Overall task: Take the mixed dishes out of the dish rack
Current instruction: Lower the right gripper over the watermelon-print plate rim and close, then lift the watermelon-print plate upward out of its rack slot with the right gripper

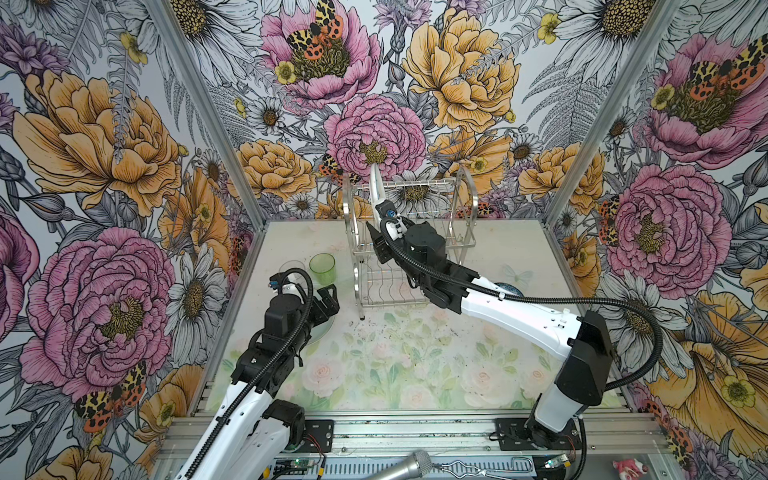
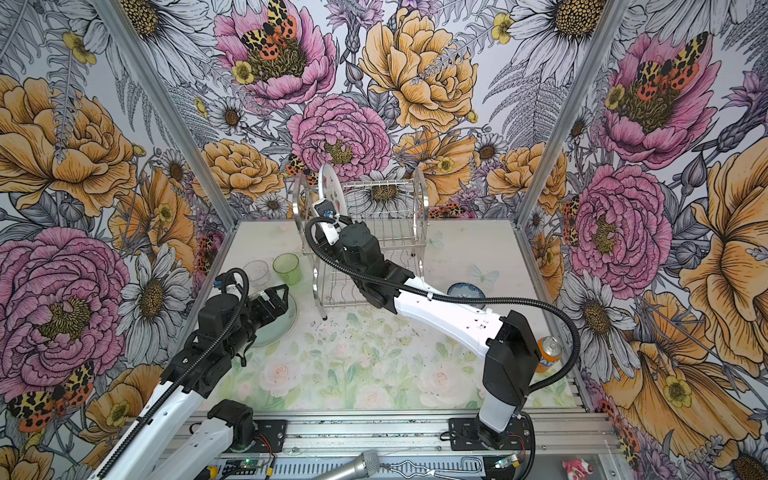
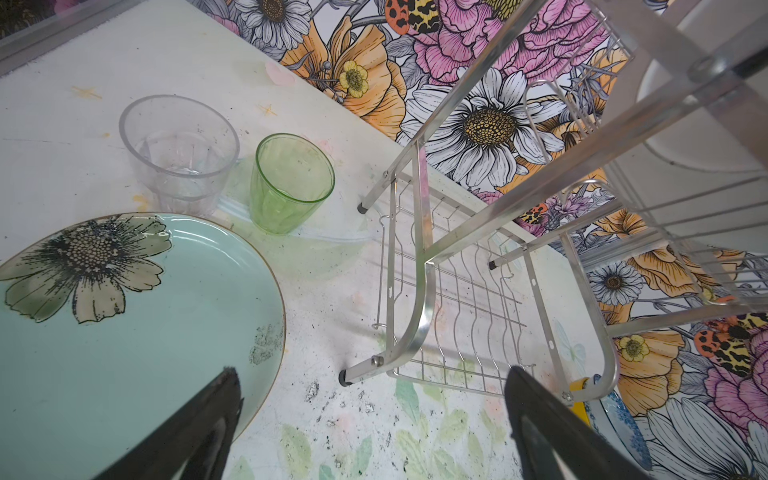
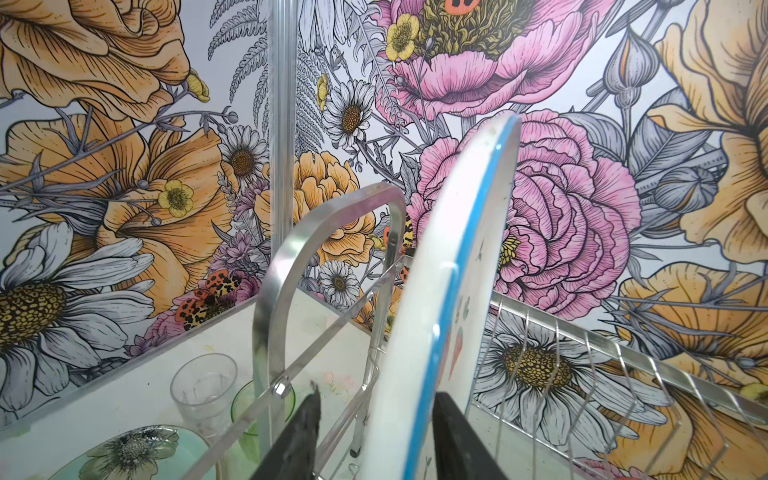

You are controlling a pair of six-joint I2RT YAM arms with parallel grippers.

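Nearest us, the left gripper [image 3: 372, 374] hangs spread wide and empty, with the pale green plate [image 3: 137, 332] lying flat on the table [image 1: 415, 353] beneath one of its fingers. Just beyond its fingertips the green tumbler [image 3: 291, 187] and the clear glass [image 3: 178, 145] stand upright side by side, both already out of the rack. Farther back, the right gripper [image 4: 378, 395] reaches into the upper tier of the dish rack [image 4: 274, 291] and straddles the watermelon-print plate [image 4: 440, 270], which stands on edge in the wire slots. One finger lies close against the plate's printed face. The other stands apart from its back, so we read the jaws as parted around the plate and not yet clamped. We judge this to be the grasp on the last dish in the rack. The next move calls for a firm pinch, then a straight lift clear of the wires and the arched frame.
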